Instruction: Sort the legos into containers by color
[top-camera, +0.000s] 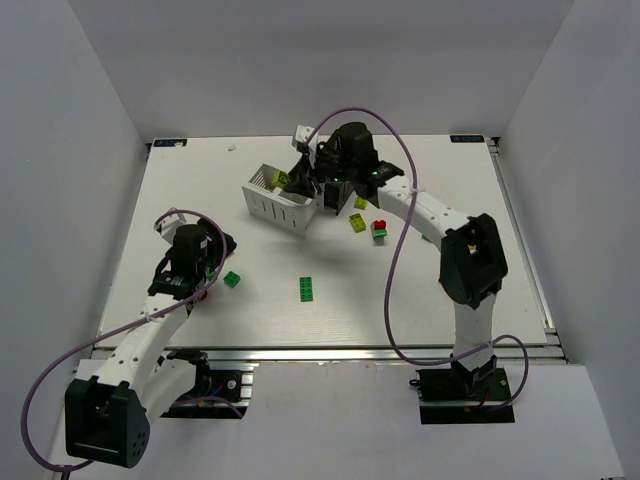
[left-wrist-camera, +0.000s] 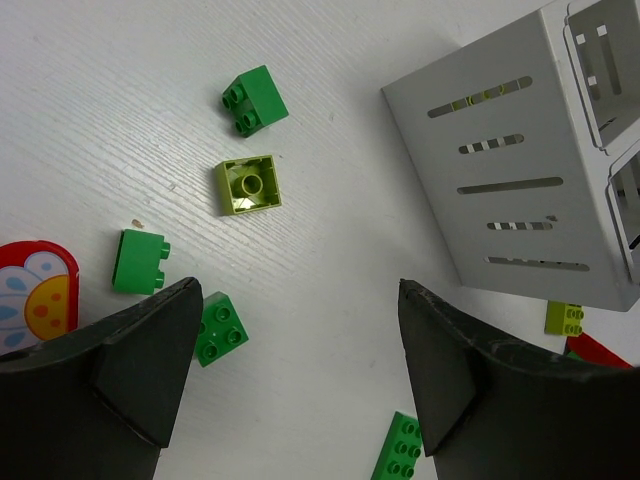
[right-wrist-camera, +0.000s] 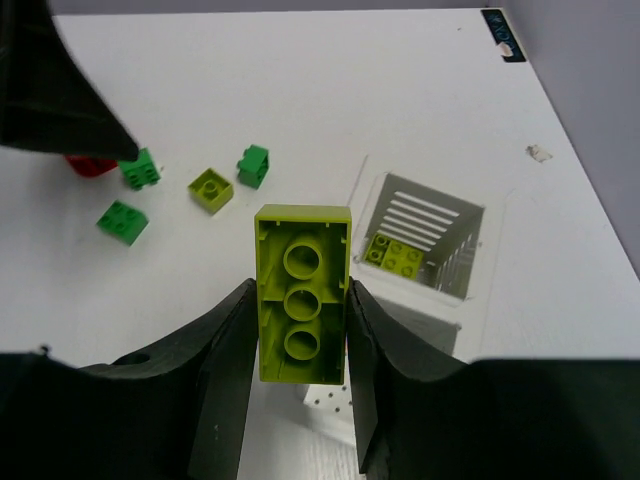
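**A:** What is the right gripper (right-wrist-camera: 300, 300) doing?

**B:** It hangs over the white container (right-wrist-camera: 425, 215), its 2 fingers pinching a long lime green lego (right-wrist-camera: 302, 225) by the sides, hollow underside facing the wrist camera.

**A:** Is anything inside the white container?

**B:** 1 lime green lego (right-wrist-camera: 393, 255) lies in the open compartment just beside the held one.

**A:** And the left gripper (left-wrist-camera: 300, 290)?

**B:** Spread wide and holding nothing, low over the table (left-wrist-camera: 330, 300), well to the near-left of the white container. Left of that container lie 1 upturned lime lego (left-wrist-camera: 248, 185) and 3 small green legos (left-wrist-camera: 254, 98). A long green lego (top-camera: 306, 288) lies on its near side.
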